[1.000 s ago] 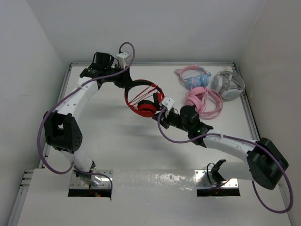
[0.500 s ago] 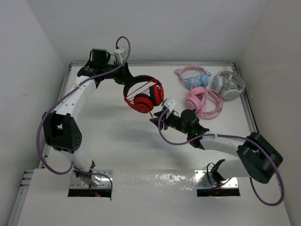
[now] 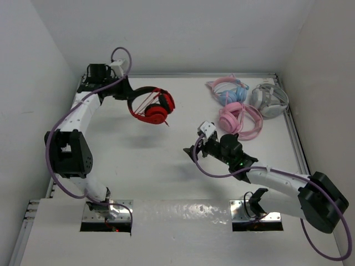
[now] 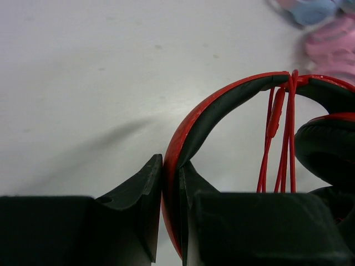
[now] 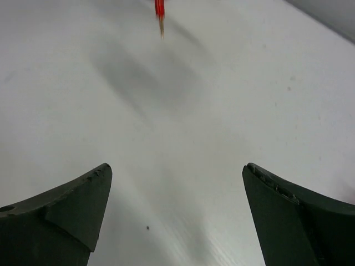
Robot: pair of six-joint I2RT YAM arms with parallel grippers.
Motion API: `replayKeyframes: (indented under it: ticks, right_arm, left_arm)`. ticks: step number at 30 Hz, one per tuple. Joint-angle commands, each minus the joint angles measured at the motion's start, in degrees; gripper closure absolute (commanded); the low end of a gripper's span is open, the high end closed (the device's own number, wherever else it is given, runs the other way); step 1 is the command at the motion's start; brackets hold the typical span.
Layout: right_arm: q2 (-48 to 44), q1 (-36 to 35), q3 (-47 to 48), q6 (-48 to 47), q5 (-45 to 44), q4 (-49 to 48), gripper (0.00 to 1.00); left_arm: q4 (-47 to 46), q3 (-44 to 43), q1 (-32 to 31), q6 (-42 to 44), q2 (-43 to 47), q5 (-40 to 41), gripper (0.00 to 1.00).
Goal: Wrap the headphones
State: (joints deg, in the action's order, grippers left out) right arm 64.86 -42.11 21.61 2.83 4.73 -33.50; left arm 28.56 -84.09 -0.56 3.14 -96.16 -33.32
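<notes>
On table (image 3: pixel 155 160): 2 pink headphones (image 3: pixel 227 90) (image 3: pixel 239 119) | 1 grey-white headphones (image 3: pixel 270 100) | aloft: 1 headphones (image 3: pixel 157 113)

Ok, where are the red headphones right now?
In the top view the red headphones hang just left of the centre, headband pinched in the left gripper, well left of the pink headphones.

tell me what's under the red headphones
Only bare white table and a faint shadow: the red headphones hang in the air from the left arm's jaws, the cable plug dangling below. The table directly beneath the ear cups is hidden from above.
</notes>
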Motion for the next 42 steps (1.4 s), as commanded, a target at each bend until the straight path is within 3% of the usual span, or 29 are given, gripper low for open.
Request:
replayKeyframes:
  ticks: [1, 15, 20, 24, 30, 34, 35, 37, 38, 42]
  right_arm:
    - [-2.6, 0.2, -1.0, -2.2, -4.5, 8.5, 0.01]
    - [-6.4, 0.3, -0.9, -1.3, -12.4, 13.2, 0.01]
    - [-6.4, 0.3, -0.6, -1.4, -12.4, 12.7, 0.01]
    - [-6.2, 0.3, 0.5, -1.2, -11.9, 12.7, 0.01]
    - [-6.7, 0.3, 1.7, -0.9, -12.5, 14.2, 0.01]
    - [-6.3, 0.3, 1.9, -1.1, -12.6, 14.2, 0.01]
    - [-6.2, 0.3, 1.9, -1.2, -12.6, 14.2, 0.01]
    - [-6.1, 0.3, 2.1, -1.2, -12.5, 13.9, 0.01]
    - [-6.0, 0.3, 2.2, -1.0, -12.5, 13.7, 0.01]
    - [-5.8, 0.3, 2.6, -0.8, -12.1, 14.0, 0.01]
  left_arm:
    - [-6.1, 0.0, 6.4, -2.6, -0.2, 3.4, 1.0]
    - [-11.2, 1.4, 24.6, -2.6, -7.4, 10.3, 1.0]
    - [-16.5, -2.4, 25.6, -2.7, -14.0, 16.4, 1.0]
    - [-22.3, -8.0, 25.5, -10.0, -21.3, 20.0, 1.0]
    - [-21.4, -19.4, 25.2, -15.2, -33.7, 25.2, 1.0]
    - [-22.8, -18.7, 24.4, -13.9, -35.7, 29.2, 1.0]
    - [-23.6, -17.8, 24.1, -13.5, -35.4, 29.4, 0.97]
    - [-25.6, -15.2, 23.7, -12.2, -34.6, 29.3, 0.8]
    - [-25.9, -14.8, 23.5, -11.9, -34.4, 29.4, 0.67]
    - [-24.4, -14.0, 23.5, -10.2, -33.7, 29.4, 0.35]
